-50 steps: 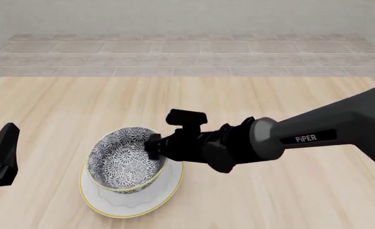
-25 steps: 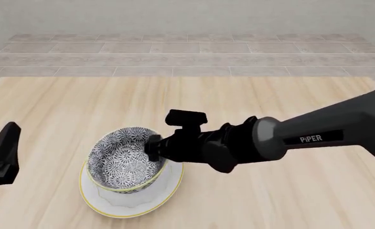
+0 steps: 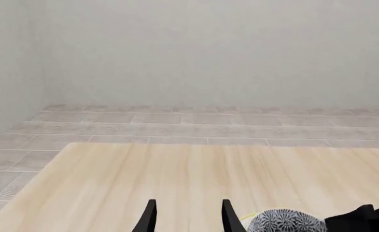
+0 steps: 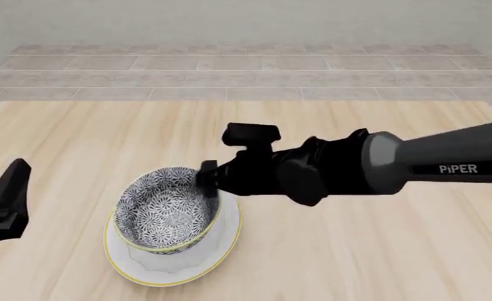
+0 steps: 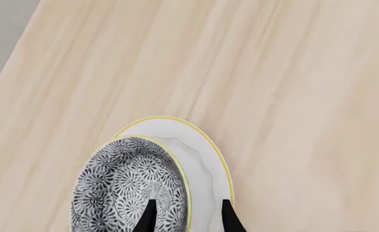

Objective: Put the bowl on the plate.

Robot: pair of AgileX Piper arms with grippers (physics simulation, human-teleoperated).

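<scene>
The bowl [image 4: 162, 213], patterned in dark blue-grey and white, sits inside the white plate [image 4: 178, 266] near the table's front left. My right gripper [image 4: 205, 182] hovers at the bowl's right rim. In the right wrist view the bowl [image 5: 121, 193] and the plate [image 5: 202, 159] lie below the right gripper [image 5: 188, 217]. That gripper is open: one finger is over the bowl's inside, the other over the plate, and neither touches. My left gripper [image 4: 3, 210] is open and empty at the far left. The left wrist view shows the left gripper [image 3: 186, 217] with the bowl [image 3: 286, 222] beside it.
The light wooden table [image 4: 355, 263] stretches back to a tiled floor [image 4: 246, 69] and a pale wall. The right arm's dark forearm [image 4: 430, 166] crosses the table's right half above the surface.
The right arm has lifted and levelled, and its gripper has risen slightly off the bowl's rim. The bowl stays in the plate. The left gripper has hardly moved.
</scene>
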